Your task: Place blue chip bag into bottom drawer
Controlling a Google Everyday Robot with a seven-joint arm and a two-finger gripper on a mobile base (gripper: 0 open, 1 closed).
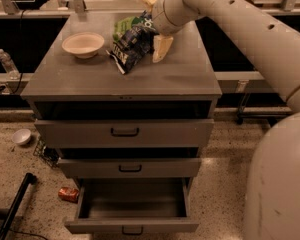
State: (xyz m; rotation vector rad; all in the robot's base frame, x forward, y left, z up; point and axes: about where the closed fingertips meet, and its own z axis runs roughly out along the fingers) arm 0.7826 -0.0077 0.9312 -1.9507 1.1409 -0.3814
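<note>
Over the back part of the cabinet top (140, 81): gripper (151, 29), open, its pale fingers (162, 48) set well apart. Between those fingers, the upper right end of the blue chip bag (130, 46). Rest of the bag crinkled, stretched out to the gripper's lower left, lying on the top. Just left of the gripper, behind the blue bag, a green snack bag (122, 25). Farther left, a pale bowl (83, 44). Well below the gripper, the bottom drawer (135, 227), pulled out.
</note>
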